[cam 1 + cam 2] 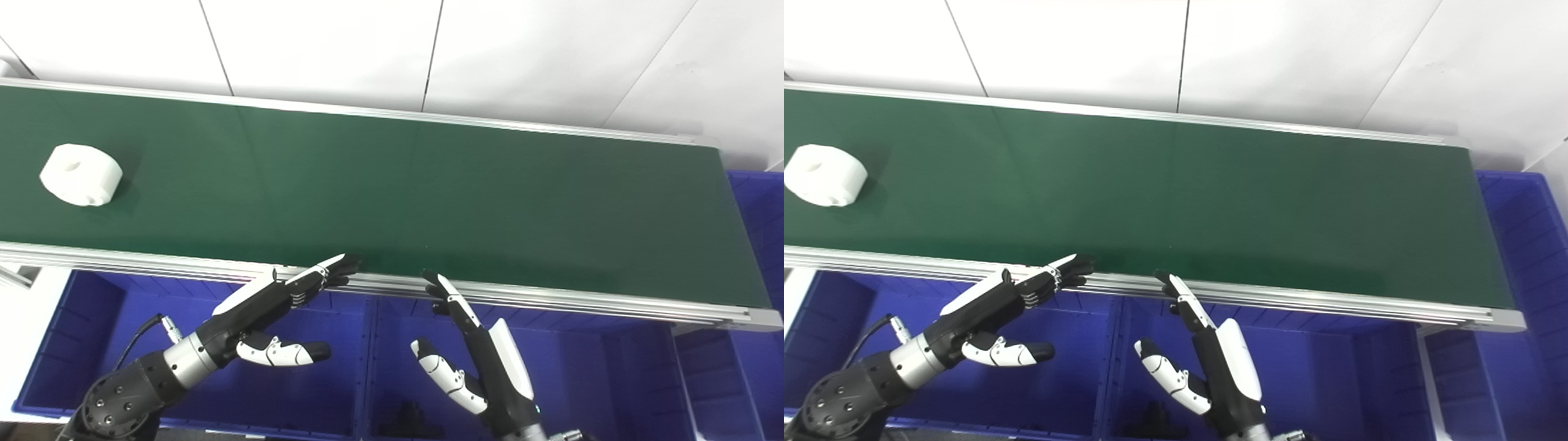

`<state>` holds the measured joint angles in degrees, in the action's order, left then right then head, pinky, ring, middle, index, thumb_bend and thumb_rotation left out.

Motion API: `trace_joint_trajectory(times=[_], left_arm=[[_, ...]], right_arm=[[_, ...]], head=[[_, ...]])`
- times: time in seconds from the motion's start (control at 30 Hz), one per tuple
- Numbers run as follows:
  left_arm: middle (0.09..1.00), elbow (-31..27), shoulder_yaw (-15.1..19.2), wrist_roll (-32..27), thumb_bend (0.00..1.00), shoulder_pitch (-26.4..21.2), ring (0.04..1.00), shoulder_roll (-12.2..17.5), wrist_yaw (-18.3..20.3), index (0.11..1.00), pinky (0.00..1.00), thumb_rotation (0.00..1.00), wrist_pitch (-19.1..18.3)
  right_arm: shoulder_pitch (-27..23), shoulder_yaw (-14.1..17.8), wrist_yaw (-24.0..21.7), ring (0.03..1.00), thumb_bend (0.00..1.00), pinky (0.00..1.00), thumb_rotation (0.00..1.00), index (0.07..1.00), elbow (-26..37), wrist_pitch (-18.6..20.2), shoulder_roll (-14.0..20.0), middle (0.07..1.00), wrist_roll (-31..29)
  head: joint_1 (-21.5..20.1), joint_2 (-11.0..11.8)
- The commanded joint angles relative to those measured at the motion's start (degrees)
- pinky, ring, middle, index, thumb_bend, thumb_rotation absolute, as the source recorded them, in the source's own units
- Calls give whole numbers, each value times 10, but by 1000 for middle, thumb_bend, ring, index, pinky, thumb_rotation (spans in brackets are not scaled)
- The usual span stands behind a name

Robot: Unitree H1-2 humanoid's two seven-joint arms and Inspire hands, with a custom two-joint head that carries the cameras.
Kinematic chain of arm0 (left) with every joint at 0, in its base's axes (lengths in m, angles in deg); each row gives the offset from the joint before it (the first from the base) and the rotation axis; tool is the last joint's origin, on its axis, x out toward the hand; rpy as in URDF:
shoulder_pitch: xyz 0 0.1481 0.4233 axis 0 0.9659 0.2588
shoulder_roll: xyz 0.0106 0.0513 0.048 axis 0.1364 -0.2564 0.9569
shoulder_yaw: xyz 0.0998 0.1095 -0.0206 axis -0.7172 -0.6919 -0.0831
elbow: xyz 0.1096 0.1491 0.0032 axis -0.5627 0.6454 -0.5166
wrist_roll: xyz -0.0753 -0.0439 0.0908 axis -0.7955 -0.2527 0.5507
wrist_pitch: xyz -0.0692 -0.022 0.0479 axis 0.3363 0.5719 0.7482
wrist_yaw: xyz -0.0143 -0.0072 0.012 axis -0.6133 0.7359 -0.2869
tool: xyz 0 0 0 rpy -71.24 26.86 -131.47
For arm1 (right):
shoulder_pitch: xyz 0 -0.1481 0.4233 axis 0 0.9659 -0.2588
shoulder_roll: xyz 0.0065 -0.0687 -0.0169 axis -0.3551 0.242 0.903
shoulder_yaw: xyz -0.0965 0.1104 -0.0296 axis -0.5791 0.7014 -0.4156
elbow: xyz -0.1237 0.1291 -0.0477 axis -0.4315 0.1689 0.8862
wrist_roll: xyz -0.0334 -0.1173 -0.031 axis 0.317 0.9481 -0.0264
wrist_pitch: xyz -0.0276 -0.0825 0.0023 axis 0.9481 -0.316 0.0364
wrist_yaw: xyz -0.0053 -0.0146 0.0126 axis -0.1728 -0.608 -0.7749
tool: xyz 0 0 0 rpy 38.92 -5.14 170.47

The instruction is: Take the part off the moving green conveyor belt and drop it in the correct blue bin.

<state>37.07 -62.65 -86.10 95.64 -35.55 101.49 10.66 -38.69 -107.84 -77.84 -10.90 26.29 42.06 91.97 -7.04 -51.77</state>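
A white round part (81, 174) with a hole in its top lies on the green conveyor belt (398, 196) at the far left. My left hand (275, 306) is open and empty, fingers stretched toward the belt's near rail, over a blue bin (202, 380). My right hand (471, 355) is open and empty, fingers pointing up at the near rail, over the middle blue bin (551, 380). Both hands are well to the right of the part and hold nothing.
Blue bins stand in a row below the belt's near rail (551, 297). Another blue bin (759, 208) stands at the belt's right end. Dark parts (410, 419) lie in the middle bin. White wall panels stand behind the belt.
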Motion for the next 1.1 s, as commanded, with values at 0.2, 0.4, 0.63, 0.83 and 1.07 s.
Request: trace_joint_trajectory(times=[0.2, 0.4, 0.63, 0.83, 1.07], left_arm=[[997, 3, -4, 15, 355, 2, 971, -3, -10, 981, 939, 465, 35], [963, 34, -16, 53, 401, 19, 935, -19, -27, 938, 883, 372, 72], [938, 56, -23, 79, 425, 22, 895, -23, -38, 916, 807, 349, 77], [925, 52, -25, 82, 425, 20, 880, -22, -43, 901, 788, 356, 78], [916, 52, -27, 82, 426, 19, 875, -24, -47, 888, 779, 353, 79]], right_arm=[[4, -1, 15, 895, 352, 815, 818, 926, -8, -47, 7, 936, 0], [19, 4, 35, 894, 272, 801, 697, 922, -45, -95, 19, 933, 0], [15, 7, 49, 860, 223, 740, 400, 894, -99, -136, 11, 920, -7], [14, 10, 50, 840, 221, 707, 241, 876, -106, -146, 9, 906, -16], [18, 12, 44, 846, 217, 718, 180, 879, -95, -136, 9, 909, -12]], head=[[49, 62], [119, 186], [115, 245], [117, 240], [116, 231]])
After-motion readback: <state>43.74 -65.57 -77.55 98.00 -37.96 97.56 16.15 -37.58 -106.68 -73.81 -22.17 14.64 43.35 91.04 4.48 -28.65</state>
